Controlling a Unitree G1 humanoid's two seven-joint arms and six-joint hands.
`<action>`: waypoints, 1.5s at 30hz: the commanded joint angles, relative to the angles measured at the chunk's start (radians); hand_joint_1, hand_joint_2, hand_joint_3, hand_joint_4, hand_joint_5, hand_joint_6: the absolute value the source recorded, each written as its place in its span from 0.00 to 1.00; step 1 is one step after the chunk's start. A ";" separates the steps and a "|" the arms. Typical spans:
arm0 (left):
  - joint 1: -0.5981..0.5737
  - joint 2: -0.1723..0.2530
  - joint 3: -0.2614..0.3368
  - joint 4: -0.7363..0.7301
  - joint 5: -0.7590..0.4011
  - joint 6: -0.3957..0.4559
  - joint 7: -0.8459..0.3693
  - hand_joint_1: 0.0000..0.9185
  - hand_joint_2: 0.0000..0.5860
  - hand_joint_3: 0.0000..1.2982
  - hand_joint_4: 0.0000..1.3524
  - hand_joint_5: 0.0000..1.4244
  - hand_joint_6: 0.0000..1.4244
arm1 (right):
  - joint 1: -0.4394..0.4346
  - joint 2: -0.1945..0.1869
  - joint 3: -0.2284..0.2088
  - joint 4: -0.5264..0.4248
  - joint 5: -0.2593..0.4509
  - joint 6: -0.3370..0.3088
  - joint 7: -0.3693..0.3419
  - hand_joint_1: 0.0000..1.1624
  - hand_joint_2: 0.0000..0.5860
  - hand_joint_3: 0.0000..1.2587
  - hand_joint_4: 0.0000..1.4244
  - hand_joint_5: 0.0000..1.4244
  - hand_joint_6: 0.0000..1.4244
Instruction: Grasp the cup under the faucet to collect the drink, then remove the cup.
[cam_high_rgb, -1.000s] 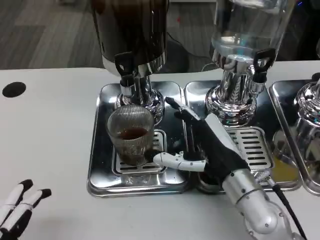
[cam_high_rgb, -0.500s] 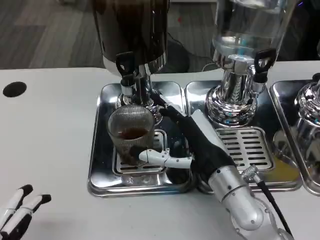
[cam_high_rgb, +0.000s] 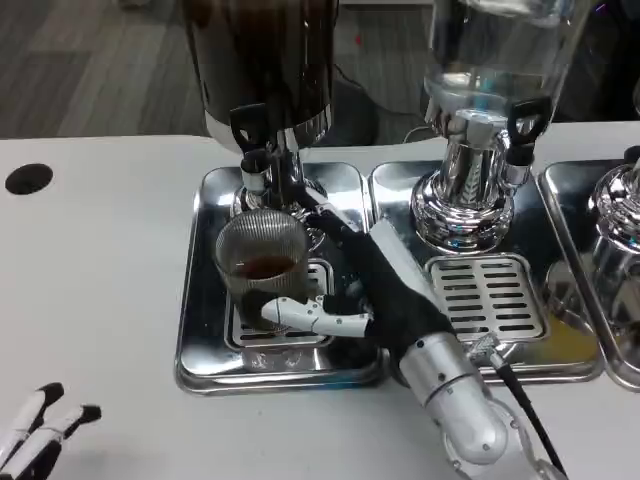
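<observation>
A ribbed glass cup (cam_high_rgb: 262, 262) with dark drink in its bottom stands on the grate of the left steel drip tray (cam_high_rgb: 200, 330), directly below the black-handled faucet (cam_high_rgb: 252, 150) of the dark dispenser (cam_high_rgb: 265, 60). My right hand (cam_high_rgb: 375, 275) reaches in from the right and wraps the cup: its thumb (cam_high_rgb: 300, 315) lies across the cup's lower front, and its fingers (cam_high_rgb: 325, 215) pass behind the cup's right side. My left hand (cam_high_rgb: 35, 435) hovers over the bottom left corner of the table, holding nothing, its fingers straight.
A clear dispenser (cam_high_rgb: 490, 60) stands on a second drip tray (cam_high_rgb: 490, 295) just right of my forearm. A third dispenser (cam_high_rgb: 615, 230) sits at the right edge. A black hole (cam_high_rgb: 27, 178) marks the table at far left.
My right hand has slid left, bringing the thumb across the cup's front and the fingers behind it. The cup has stayed put. My left hand has drawn back a little toward the corner.
</observation>
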 joint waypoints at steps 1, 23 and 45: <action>0.022 0.008 0.012 0.014 -0.013 -0.008 -0.012 0.00 0.08 0.15 0.02 0.09 0.31 | -0.023 0.020 0.007 0.025 -0.003 0.005 -0.016 0.57 0.11 0.08 0.05 0.06 0.00; 0.054 0.017 0.029 0.032 -0.037 -0.017 -0.014 0.00 0.09 0.17 0.03 0.09 0.31 | -0.068 0.059 0.001 0.123 0.026 -0.024 -0.030 0.59 0.11 0.07 0.07 0.09 0.04; 0.042 0.021 0.042 0.021 -0.045 -0.005 -0.061 0.00 0.09 0.20 0.06 0.11 0.31 | -0.082 0.053 -0.017 0.156 0.042 -0.030 -0.028 0.60 0.12 0.10 0.10 0.11 0.06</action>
